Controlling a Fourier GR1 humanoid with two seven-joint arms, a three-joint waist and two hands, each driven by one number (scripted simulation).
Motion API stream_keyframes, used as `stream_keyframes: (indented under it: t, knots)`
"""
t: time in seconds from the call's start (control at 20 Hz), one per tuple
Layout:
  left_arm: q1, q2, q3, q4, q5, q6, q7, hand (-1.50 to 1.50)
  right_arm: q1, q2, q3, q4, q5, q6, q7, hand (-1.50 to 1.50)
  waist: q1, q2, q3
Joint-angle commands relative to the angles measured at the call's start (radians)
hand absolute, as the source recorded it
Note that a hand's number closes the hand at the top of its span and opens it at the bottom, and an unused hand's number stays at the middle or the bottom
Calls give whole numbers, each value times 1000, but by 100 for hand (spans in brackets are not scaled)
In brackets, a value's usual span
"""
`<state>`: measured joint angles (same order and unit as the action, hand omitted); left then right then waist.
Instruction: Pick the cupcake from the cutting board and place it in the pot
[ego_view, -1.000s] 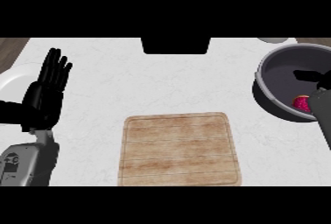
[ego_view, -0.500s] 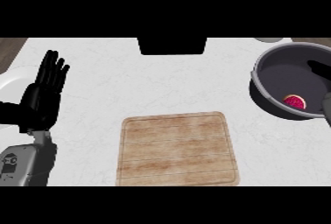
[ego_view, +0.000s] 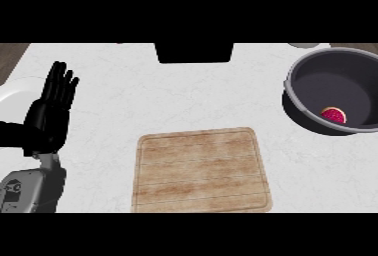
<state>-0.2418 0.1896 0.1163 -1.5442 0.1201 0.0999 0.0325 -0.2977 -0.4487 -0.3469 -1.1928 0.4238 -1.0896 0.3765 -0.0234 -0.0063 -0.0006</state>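
Fingers straight and together, the left hand (ego_view: 50, 112) rests open at the counter's (ego_view: 148, 95) left edge. Beside it lies the bare cutting board (ego_view: 201, 171); the cupcake (ego_view: 333, 115) sits inside the pot (ego_view: 295, 75), far right.

The cutting board (ego_view: 201, 171) lies on the counter (ego_view: 184, 95) at the middle of its near edge. The pot (ego_view: 336, 90) stands at the counter's right edge, behind and to the right of the board, well apart from it. The cupcake (ego_view: 333, 115) sits inside the pot, against its near wall. The left hand (ego_view: 50, 117) rests over the counter's left edge, fingers straight and pointing toward the far edge.
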Motion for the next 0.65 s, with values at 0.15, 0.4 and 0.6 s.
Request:
stream_keyframes:
  t: [0.15, 0.4, 0.6]
  knots:
    - [-32, -7, -7, -11, -16, 15, 28, 0, 308, 38, -83, -338, -90, 8, -19, -150, 7, 3, 0]
    - [-13, -19, -20, -17, -11, -4, 29, 0, 502, 127, -126, -475, -197, 35, -158, -150, 9, 4, 1]
    - [-9, 4, 27, 21, 9, -41, -28, 0, 536, 159, -181, -511, -250, 81, -217, -150, 16, 5, 1]
